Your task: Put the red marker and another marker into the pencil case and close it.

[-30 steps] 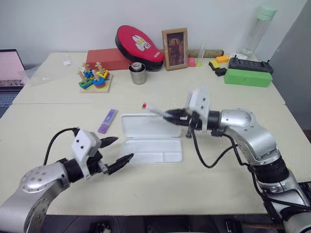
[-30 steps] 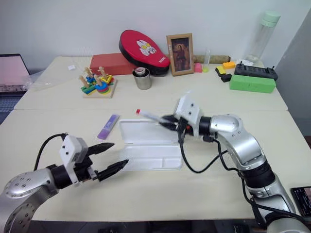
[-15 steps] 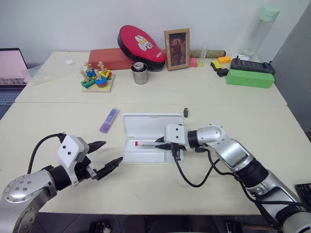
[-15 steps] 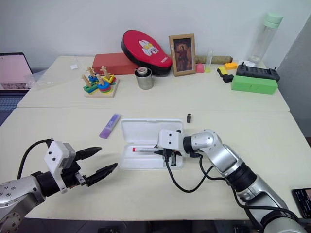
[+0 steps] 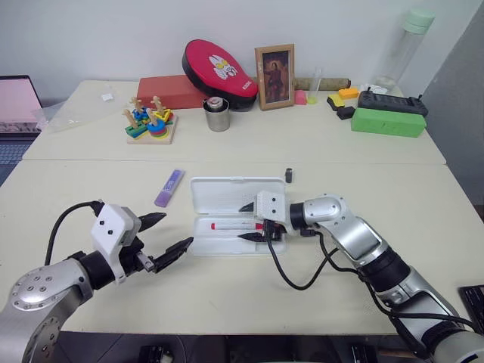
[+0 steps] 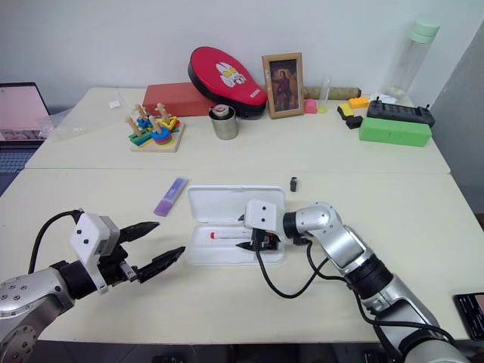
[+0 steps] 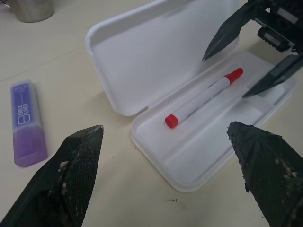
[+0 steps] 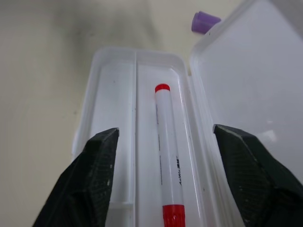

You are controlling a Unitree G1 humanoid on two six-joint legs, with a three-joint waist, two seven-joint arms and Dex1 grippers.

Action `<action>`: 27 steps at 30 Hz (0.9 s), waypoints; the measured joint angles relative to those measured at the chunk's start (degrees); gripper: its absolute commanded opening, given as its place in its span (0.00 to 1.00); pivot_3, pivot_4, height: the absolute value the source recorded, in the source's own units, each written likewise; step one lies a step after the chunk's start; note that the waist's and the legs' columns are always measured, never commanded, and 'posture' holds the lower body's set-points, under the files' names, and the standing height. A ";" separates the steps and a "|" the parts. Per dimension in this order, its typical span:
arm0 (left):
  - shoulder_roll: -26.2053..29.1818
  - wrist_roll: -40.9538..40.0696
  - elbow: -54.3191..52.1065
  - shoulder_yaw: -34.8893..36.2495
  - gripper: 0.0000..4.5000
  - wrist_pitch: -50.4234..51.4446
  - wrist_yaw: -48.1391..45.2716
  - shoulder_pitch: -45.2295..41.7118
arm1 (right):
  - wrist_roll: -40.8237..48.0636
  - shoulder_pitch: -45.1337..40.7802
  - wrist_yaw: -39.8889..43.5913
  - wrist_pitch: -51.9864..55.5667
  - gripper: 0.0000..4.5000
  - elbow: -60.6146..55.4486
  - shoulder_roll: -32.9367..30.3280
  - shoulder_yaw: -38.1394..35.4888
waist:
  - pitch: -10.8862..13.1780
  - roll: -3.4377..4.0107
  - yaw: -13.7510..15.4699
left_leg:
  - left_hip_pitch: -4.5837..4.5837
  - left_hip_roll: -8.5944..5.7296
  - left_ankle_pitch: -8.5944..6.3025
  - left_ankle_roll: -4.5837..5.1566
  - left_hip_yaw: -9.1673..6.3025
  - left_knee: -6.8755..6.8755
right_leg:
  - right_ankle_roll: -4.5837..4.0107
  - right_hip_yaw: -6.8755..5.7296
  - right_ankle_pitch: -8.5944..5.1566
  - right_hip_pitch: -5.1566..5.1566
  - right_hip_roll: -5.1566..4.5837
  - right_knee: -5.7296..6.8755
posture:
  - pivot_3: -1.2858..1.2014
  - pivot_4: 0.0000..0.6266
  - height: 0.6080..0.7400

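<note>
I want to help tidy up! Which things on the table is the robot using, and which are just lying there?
Using:
red marker, lying in the open pencil case
purple marker, on the table beside the case

Just lying there:
stacking toy
metal cup
picture frame
green box

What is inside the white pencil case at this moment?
The red marker lies alone in the tray of the open pencil case. The right gripper stands open over one end, covering part of the tray in the head views.

two markers (image 7: 204, 98), one pencil case (image 7: 156, 61)
</note>
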 measured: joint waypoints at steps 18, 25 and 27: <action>-3.28 -4.82 9.24 7.97 1.00 8.77 18.65 -13.38 | 24.31 -12.94 -0.66 24.66 1.00 -9.57 1.97 -18.36 | -0.03 -0.04 -0.09 | 0.04 0.00 0.00 0.00 0.00 0.01 | 0.00 0.00 0.00 0.01 0.01 0.02 | 0.52 0.24 1.00; -4.06 -3.27 13.81 5.08 1.00 12.41 24.12 -20.19 | 24.20 -14.52 -4.32 24.76 1.00 -4.76 3.81 -18.71 | -0.03 -0.05 0.13 | -0.04 0.00 0.01 0.00 -0.01 -0.01 | 0.01 -0.03 0.01 -0.07 0.01 0.05 | 0.52 0.24 1.00; -4.06 -2.03 15.64 2.82 1.00 12.95 24.61 -20.60 | 24.17 -14.85 -4.95 24.59 1.00 -4.35 3.93 -18.73 | -0.02 -0.05 -0.02 | -0.05 0.00 0.00 -0.01 -0.01 -0.01 | 0.01 -0.02 0.01 -0.08 0.01 0.05 | 0.52 0.24 1.00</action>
